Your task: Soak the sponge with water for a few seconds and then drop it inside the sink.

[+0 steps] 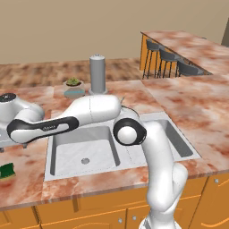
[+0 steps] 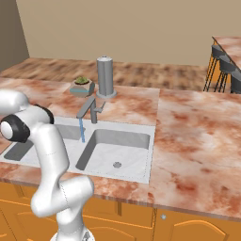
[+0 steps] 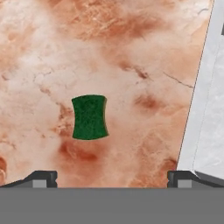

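Note:
The sponge [image 3: 89,117], dark green face up, lies flat on the marble counter straight below my hand, a little left of centre. My gripper [image 3: 113,178] hangs above it, open, with nothing between its fingertips [image 3: 43,178]. From the left base view the sponge [image 1: 6,171] sits at the counter's left edge, left of the sink [image 1: 76,147], and my arm stretches out over that side. The sink's light-grey rim [image 3: 205,109] runs down the right of the hand view. A thin blue stream of water [image 2: 82,129] falls from the faucet [image 2: 89,109] into the left basin.
A tall grey cylinder [image 1: 97,74] and a small potted plant [image 1: 74,86] stand behind the sink. The right basin [image 2: 127,146] holds only its drain. Bar stools [image 1: 167,60] line a far counter at the back right.

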{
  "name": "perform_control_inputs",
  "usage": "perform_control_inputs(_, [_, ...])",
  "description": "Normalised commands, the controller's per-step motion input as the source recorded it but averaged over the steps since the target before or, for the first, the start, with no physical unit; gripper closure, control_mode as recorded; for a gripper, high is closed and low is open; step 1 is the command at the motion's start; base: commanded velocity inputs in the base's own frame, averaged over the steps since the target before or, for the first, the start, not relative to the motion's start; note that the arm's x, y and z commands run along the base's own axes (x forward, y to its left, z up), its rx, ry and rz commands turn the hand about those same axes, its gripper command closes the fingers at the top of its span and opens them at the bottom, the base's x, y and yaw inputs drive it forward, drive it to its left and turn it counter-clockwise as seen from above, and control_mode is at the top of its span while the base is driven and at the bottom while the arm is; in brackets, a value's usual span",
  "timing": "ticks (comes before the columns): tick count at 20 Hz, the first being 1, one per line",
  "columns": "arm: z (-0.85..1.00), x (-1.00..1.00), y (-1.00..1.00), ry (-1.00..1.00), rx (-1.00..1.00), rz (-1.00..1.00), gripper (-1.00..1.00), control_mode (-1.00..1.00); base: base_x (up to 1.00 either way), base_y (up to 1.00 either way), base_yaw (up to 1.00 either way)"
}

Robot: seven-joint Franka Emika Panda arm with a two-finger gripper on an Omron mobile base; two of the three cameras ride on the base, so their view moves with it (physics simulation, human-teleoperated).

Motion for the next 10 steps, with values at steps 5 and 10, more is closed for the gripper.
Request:
perform_control_inputs(5, [-0.25,0.02,0.11,0.0,0.0,0.0,-1.0,-1.0,0.0,0.0,0.0])
perform_control_inputs(10, [-0.07,0.11,0.09,0.0,0.0,0.0,-1.0,-1.0,0.0,0.0,0.0])
